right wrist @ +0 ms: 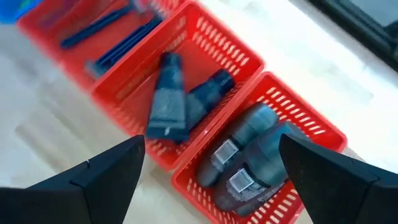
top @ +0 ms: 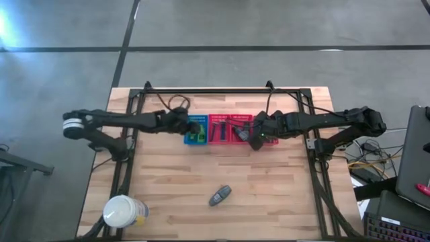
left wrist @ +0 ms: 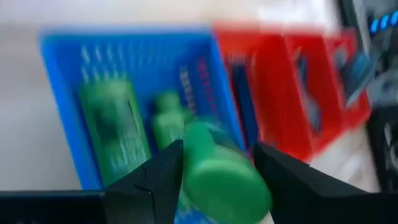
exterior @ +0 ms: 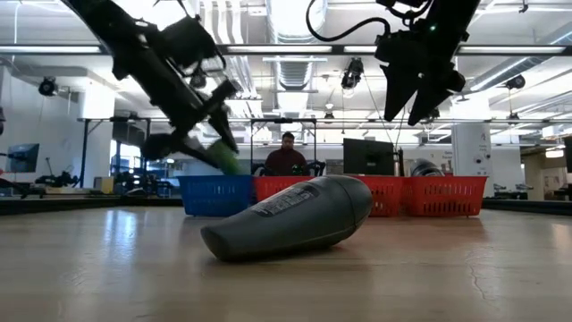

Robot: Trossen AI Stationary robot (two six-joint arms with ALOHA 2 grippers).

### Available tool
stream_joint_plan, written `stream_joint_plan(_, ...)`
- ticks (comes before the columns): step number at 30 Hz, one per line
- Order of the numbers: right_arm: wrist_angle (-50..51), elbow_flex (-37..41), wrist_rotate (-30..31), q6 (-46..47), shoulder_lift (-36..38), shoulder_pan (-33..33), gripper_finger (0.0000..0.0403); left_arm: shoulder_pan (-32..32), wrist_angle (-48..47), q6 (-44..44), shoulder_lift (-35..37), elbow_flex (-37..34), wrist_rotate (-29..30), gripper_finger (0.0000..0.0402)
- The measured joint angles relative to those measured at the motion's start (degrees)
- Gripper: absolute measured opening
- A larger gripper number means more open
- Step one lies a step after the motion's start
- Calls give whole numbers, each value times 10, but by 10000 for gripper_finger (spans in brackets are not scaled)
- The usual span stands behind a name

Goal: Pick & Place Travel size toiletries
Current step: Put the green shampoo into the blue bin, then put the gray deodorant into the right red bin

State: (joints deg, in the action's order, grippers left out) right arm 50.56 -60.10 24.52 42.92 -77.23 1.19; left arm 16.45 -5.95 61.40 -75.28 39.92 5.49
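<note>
My left gripper (left wrist: 217,180) hangs over the blue basket (left wrist: 62,74), shut on a bright green bottle (left wrist: 214,165). Two more green bottles (left wrist: 112,130) lie inside that basket. My right gripper (right wrist: 211,180) is open and empty above the red baskets (right wrist: 211,25). Those hold dark tubes (right wrist: 168,99), grey oval containers (right wrist: 249,149) and dark razors (right wrist: 118,37). One grey oval container (top: 220,195) lies on its side on the bare table, nearer the front; in the low view this container (exterior: 290,215) is close to the camera. My left gripper pinches the green bottle's body (left wrist: 193,155) between its two fingers (left wrist: 165,177). The fingers slant down from the table's left. The bottle (exterior: 221,157) is lifted clear above the blue basket (exterior: 214,195), tilted and pointing down past the fingertips.
A large white round jar (top: 121,212) stands near the table's front left corner. The blue basket (top: 201,119) and red baskets (top: 222,129) sit in a row mid-table. A person (exterior: 288,156) sits beyond the table. Bare wood lies around the grey container.
</note>
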Motion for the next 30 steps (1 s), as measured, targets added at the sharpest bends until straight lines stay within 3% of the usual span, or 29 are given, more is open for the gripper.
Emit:
stream_joint_plan(3,-8,0,-50,-77,0,-5,368,-3,-7,-3,-32,3,-34,201)
stream_joint_plan(7,-60,3,-139,-222,-1,-40,368,-14,-26,-51,-20,5,-50,210)
stream_joint_plan(14,-176,3,-238,-394,-48,-69,368,-46,-122,-291,101,5,-54,213)
stream_joint_plan(18,-195,-11,-268,-499,-102,-94,368,-86,-177,-376,181,5,-53,213)
stream_joint_plan(23,-195,-56,-293,-611,-172,-138,368,-137,-257,-357,244,5,2,213)
stream_joint_plan(30,-217,-120,-351,-604,-255,-182,368,-179,-325,-308,269,2,36,213)
